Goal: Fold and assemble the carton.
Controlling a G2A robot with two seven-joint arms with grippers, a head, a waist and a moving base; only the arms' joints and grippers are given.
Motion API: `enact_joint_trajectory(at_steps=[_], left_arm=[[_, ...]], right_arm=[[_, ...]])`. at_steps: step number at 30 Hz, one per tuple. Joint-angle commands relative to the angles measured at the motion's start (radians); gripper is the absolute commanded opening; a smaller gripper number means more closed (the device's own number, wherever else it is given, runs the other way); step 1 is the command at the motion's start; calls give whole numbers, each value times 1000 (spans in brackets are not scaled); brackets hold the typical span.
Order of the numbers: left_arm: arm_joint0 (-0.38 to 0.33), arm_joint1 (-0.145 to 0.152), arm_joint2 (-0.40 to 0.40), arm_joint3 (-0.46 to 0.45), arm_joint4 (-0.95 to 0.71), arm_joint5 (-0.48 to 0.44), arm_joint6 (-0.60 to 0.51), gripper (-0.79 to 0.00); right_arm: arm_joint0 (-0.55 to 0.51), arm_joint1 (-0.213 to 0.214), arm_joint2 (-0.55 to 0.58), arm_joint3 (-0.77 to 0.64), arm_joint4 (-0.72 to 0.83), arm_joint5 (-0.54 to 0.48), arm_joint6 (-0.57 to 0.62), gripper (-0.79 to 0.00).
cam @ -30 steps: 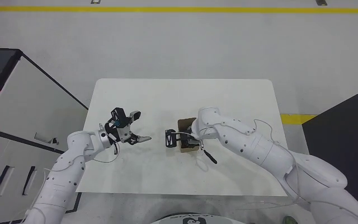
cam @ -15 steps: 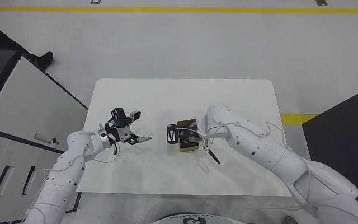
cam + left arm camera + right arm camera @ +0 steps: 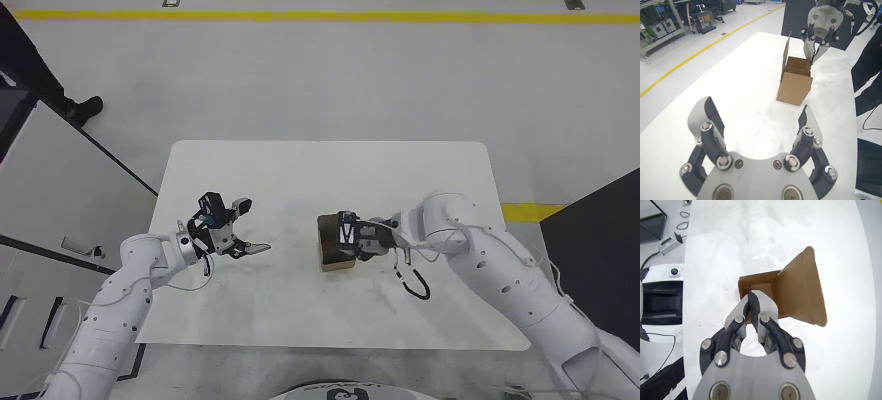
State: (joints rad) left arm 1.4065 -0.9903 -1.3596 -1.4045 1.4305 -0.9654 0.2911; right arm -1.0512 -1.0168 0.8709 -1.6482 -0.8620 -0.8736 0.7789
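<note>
Broadly, a white table (image 3: pixel 400 170) takes up the middle of the top view. The right arm (image 3: pixel 490 265) comes in from the lower right of the frame. The left arm (image 3: pixel 130 280) comes in from the lower left.

Carton (image 3: pixel 328 245): brown, standing upright on the table just right of frame centre. Its top is open, and one long flap stands up from a side wall. In the left wrist view the carton (image 3: pixel 795 89) shows an inner flap folded down inside.

Right gripper (image 3: pixel 348 232): over the carton's open top. Fingers are drawn together with tips (image 3: pixel 811 62) at the rim, seen from the left wrist and from its own wrist (image 3: pixel 750 292). Cannot tell whether any cardboard is caught between them.

Left gripper (image 3: pixel 250 227): left of frame centre, above bare table and well apart from the carton. Its fingers (image 3: pixel 713 111) are spread wide with nothing between them.
</note>
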Motion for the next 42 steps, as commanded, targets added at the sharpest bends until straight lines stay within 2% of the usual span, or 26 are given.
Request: enact_joint_trajectory(at_steps=[1, 5, 16, 19, 22, 28, 32, 33, 34, 35, 42], left_arm=[[0, 0, 0, 0, 0, 0, 0, 0], [0, 0, 0, 0, 0, 0, 0, 0], [0, 0, 0, 0, 0, 0, 0, 0], [0, 0, 0, 0, 0, 0, 0, 0], [0, 0, 0, 0, 0, 0, 0, 0], [0, 0, 0, 0, 0, 0, 0, 0], [0, 0, 0, 0, 0, 0, 0, 0], [0, 0, 0, 0, 0, 0, 0, -172], [0, 0, 0, 0, 0, 0, 0, -662], [0, 0, 0, 0, 0, 0, 0, -785], [1, 0, 1, 0, -2, 5, -1, -785]], right_arm=[[-31, 12, 39, -9, 11, -20, -37, -785], [-97, 34, 115, -5, 57, -87, -135, -785], [-97, 34, 115, -5, 57, -87, -135, -785], [-115, 39, 132, 40, 115, -102, -179, -785], [-134, 53, 154, 92, 238, -139, -220, -785], [-156, 103, 150, 126, 520, -139, -196, -785], [-156, 106, 152, 130, 535, -139, -192, -785], [-156, 106, 152, 130, 535, -139, -192, -785], [-156, 106, 152, 130, 535, -139, -192, -785], [-156, 106, 152, 130, 535, -139, -192, -785], [-156, 106, 152, 130, 535, -139, -192, -785]])
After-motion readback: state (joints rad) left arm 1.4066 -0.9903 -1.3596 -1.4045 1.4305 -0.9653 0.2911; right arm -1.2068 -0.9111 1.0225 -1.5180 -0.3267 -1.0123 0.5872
